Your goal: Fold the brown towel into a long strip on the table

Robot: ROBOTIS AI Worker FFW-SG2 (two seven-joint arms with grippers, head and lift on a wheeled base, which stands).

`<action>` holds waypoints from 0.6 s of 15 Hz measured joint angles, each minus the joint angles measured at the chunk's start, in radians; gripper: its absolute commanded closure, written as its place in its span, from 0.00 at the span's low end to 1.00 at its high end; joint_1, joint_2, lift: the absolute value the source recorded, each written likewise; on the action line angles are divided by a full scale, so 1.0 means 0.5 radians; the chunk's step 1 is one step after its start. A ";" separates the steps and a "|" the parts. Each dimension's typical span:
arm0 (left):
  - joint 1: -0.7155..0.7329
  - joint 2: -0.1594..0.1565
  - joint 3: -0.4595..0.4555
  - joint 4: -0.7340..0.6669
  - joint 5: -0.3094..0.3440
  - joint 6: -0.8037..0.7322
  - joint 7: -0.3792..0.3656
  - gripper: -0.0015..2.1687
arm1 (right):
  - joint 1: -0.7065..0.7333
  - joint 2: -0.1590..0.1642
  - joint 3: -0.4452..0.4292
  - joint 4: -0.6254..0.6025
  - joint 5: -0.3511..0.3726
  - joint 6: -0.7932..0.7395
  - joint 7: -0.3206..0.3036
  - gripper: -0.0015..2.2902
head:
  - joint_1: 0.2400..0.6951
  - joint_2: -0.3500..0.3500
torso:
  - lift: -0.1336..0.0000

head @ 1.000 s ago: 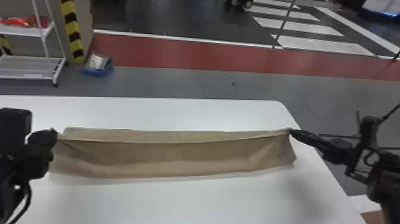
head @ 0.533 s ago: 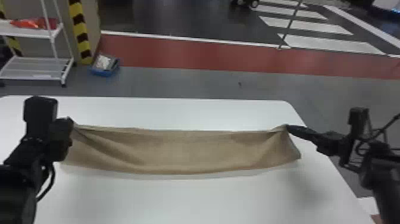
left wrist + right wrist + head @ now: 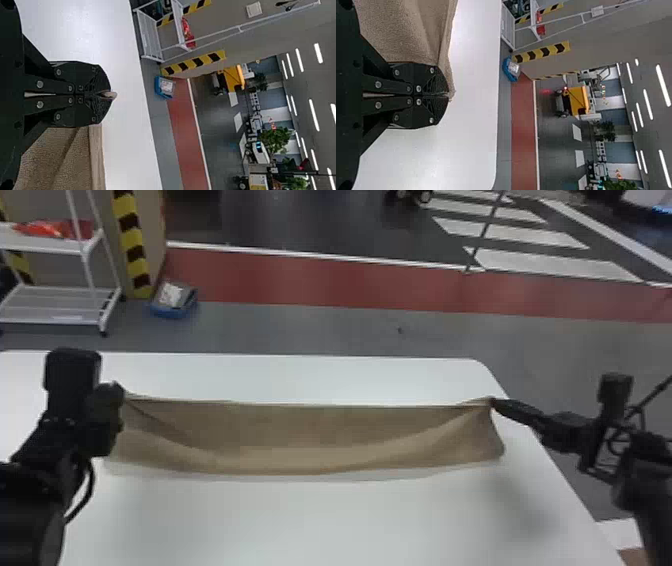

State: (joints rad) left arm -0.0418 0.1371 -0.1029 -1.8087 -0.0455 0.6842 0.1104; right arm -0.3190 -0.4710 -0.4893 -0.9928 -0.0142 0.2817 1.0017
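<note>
The brown towel (image 3: 310,435) hangs stretched between both grippers as a wide band over the white table, its upper edge nearly straight and its lower part sagging in a curve. At its left upper corner is my left gripper (image 3: 118,390); the right upper corner is at my right gripper (image 3: 495,402). In the left wrist view, the left gripper (image 3: 106,95) is shut on a bit of cloth that pokes out past its tips, with towel (image 3: 59,162) beside it. The right wrist view has the right gripper (image 3: 447,95) shut on the towel's edge (image 3: 445,59).
The white table (image 3: 320,520) extends under and in front of the towel, with its far edge behind and its right edge sloping beneath the right arm. Beyond it on the floor stand a white shelf rack (image 3: 60,305) and a blue bin (image 3: 172,307).
Both grippers keep their hold on the towel. The left arm has come farther into view, the towel's upper edge has pulled straighter, and its lower part now bows in a deeper curve.
</note>
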 measured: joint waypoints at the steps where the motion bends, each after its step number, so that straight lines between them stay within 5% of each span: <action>1: -0.007 -0.001 -0.007 0.000 -0.010 0.020 0.000 0.79 | 0.000 -0.009 -0.018 0.003 -0.016 0.000 0.000 0.62 | 1.00 0.14 | 0.17; 9: -0.229 -0.017 -0.192 0.255 -0.074 0.066 0.041 0.76 | -0.020 -0.027 -0.003 0.125 -0.027 -0.037 -0.124 0.61 | 1.00 0.09 | 0.17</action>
State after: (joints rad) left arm -0.1564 0.1289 -0.1990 -1.6811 -0.0824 0.7174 0.1310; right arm -0.3289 -0.4848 -0.4908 -0.9303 -0.0276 0.2633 0.9397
